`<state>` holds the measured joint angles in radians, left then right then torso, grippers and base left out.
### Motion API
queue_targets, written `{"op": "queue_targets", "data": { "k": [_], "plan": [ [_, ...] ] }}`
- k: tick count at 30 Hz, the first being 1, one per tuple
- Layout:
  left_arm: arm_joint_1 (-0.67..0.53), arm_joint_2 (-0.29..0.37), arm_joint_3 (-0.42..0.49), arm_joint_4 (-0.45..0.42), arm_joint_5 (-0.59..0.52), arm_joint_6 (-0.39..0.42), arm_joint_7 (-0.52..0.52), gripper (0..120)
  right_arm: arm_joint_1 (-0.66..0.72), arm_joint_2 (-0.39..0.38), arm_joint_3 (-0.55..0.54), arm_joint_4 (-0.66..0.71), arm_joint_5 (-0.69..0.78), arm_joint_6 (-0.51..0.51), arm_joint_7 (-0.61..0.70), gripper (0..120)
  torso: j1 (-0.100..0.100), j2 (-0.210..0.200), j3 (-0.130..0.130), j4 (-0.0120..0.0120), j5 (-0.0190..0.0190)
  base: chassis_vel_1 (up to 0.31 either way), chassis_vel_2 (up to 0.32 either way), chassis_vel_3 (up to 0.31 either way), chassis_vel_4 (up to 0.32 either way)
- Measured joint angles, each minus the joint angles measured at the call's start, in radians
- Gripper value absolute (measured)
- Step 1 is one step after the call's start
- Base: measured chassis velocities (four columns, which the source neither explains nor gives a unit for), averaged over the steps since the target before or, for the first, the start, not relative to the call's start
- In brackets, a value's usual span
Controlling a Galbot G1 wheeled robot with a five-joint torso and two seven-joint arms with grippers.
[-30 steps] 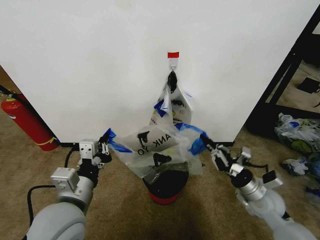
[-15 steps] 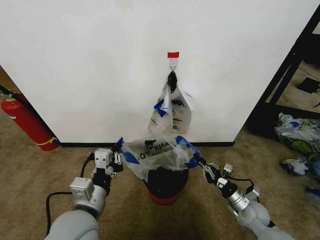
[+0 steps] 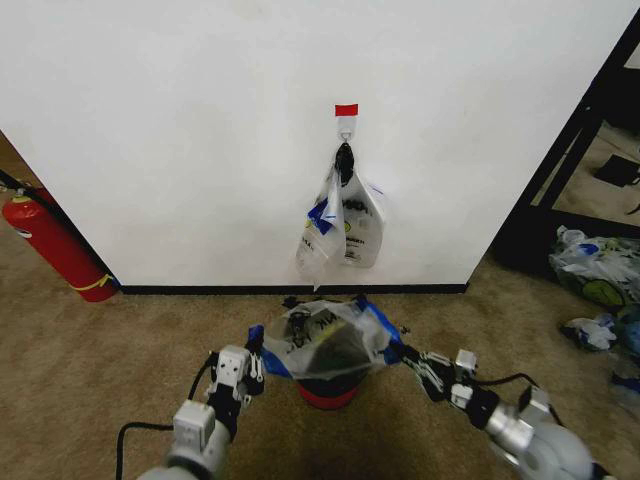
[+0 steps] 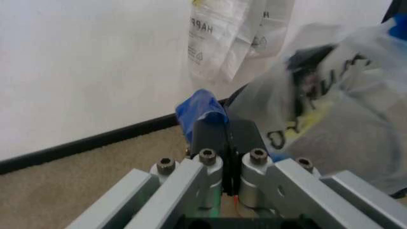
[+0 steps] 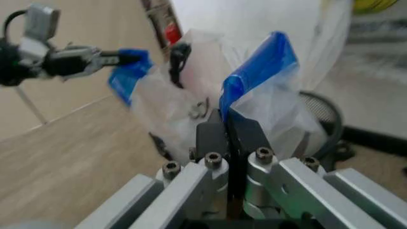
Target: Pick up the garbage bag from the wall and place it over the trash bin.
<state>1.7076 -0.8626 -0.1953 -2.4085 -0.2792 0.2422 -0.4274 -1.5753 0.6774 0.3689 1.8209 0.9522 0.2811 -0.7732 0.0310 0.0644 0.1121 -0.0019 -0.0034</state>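
The garbage bag (image 3: 325, 340) is stretched open over the top of the trash bin (image 3: 327, 385), held between two grippers. The left gripper (image 3: 255, 360) has its jaws pinched tight on one blue handle; the right gripper (image 3: 398, 352) has its jaws clamped on the other. To finish well, both should lower evenly, keeping the mouth wide so the film skirts the rim all round.

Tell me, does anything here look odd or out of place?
Nothing alarming. The garbage bag is stretched over the trash bin, pinched at each blue handle by the left tool and right tool. A fire extinguisher stands upright beside the wall.
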Motion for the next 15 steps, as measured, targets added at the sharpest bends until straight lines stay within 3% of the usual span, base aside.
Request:
{"op": "queue_targets", "data": {
  "k": [2,6,15],
  "plan": [
    [0.023,0.005,-0.008,0.000,0.029,-0.006,0.007,0,-0.009,-0.009,0.001,-0.015,0.004,-0.007,-0.026,0,0.000,0.000,0.000,0.0012,0.0001,0.000,0.000,0.000,0.000],
    [0.032,0.010,0.008,0.059,0.089,-0.024,0.022,0,-0.020,0.010,-0.017,-0.078,-0.002,-0.010,-0.060,0,0.000,0.000,0.000,0.0002,0.0001,0.000,0.000,0.000,0.000],
    [-0.020,-0.003,0.110,0.191,0.120,-0.032,0.024,0,0.037,0.101,-0.064,-0.232,-0.006,0.028,-0.052,0,0.000,0.000,0.000,0.0004,-0.0002,0.000,0.000,0.000,0.000]
  ]
}}
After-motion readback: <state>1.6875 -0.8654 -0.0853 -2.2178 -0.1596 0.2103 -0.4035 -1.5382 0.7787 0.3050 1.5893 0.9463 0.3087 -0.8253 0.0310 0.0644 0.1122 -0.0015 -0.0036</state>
